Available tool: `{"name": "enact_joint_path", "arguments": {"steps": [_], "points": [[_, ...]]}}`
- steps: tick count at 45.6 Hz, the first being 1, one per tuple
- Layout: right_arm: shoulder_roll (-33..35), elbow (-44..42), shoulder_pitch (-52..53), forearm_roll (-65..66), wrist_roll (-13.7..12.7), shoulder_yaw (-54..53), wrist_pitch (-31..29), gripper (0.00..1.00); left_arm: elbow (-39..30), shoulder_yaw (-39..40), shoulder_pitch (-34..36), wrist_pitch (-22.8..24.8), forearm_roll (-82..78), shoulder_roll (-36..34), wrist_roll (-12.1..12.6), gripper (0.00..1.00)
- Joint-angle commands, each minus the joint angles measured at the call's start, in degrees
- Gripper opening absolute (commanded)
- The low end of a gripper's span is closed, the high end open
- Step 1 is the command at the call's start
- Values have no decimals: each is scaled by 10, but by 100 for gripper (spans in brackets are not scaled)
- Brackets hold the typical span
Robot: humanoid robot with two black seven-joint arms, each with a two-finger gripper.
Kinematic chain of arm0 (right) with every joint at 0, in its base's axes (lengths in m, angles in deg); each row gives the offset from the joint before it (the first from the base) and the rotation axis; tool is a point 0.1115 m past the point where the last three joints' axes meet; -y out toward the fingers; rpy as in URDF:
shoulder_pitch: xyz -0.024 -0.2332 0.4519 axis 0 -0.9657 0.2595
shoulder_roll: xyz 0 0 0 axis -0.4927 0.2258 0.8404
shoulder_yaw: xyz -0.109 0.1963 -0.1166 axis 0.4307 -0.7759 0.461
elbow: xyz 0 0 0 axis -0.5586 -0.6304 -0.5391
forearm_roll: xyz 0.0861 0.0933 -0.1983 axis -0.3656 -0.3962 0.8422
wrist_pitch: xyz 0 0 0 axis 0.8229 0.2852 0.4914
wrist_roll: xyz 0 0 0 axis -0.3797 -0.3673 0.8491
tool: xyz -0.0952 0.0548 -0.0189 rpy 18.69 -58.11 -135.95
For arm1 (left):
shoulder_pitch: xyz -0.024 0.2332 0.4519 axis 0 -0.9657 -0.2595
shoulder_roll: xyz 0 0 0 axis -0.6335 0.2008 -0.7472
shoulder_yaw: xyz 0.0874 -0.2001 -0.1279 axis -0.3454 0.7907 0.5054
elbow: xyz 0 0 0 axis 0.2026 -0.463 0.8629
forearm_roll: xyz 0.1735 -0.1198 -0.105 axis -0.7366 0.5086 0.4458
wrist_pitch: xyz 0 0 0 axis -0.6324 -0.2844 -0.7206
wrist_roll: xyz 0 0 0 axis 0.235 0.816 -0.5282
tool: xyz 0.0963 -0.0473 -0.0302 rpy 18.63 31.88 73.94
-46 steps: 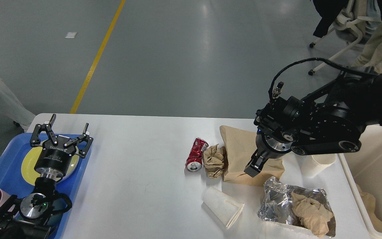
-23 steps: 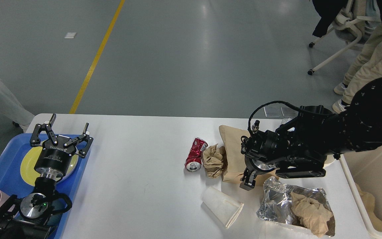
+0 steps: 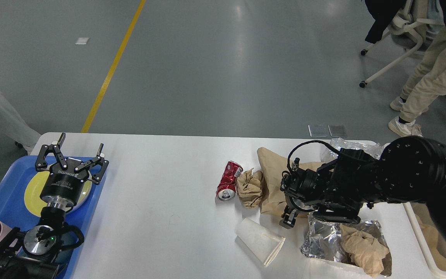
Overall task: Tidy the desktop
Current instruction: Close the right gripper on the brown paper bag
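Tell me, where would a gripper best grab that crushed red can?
Probably across the middle of the crushed red can, from above. It lies on its side on the desktop, top end toward the camera, so its long sides face left and right. The left side is open; crumpled brown paper crowds the right.

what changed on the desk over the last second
The right gripper came almost straight down, from over the brown paper bag to the desktop at its near edge, holding nothing visible. The left gripper, red can and paper cup stayed put.
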Motion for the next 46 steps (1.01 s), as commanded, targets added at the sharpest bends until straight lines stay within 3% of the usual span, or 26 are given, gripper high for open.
{"name": "enact_joint_path", "arguments": {"steps": [1,4,7,9,11,13,17,18,21,25,34,46], "points": [[-7,-5,-11,-5,0,1,0,90,0,0,0,-1,0,0,0,96],[-12,-13,-17,-5,-2,0,1,89,0,0,0,0,0,0,0,97],[-14,-15,-20,-5,-4,1,1,79,0,0,0,0,0,0,0,97],[-15,-15,-20,-7,-4,1,1,68,0,0,0,0,0,0,0,97],[-15,-16,-18,-12,-4,3,0,47,0,0,0,0,0,0,0,97],[-15,-17,-16,-19,-4,3,0,33,0,0,0,0,0,0,0,97],[-15,-19,-15,-28,-8,5,-3,17,0,0,0,-1,0,0,0,97],[-16,-19,-16,-28,-12,6,-4,9,0,0,0,0,0,0,0,97],[-16,-18,-17,-28,-14,6,-5,1,0,0,0,0,0,0,0,97],[-18,-18,-18,-29,-18,5,-5,0,0,0,0,0,0,0,0,97],[-17,-20,-18,-114,-69,6,-7,0,0,0,0,0,0,0,0,97],[-16,-24,-15,-128,-72,3,-3,0,0,0,0,0,0,0,0,96]]}}
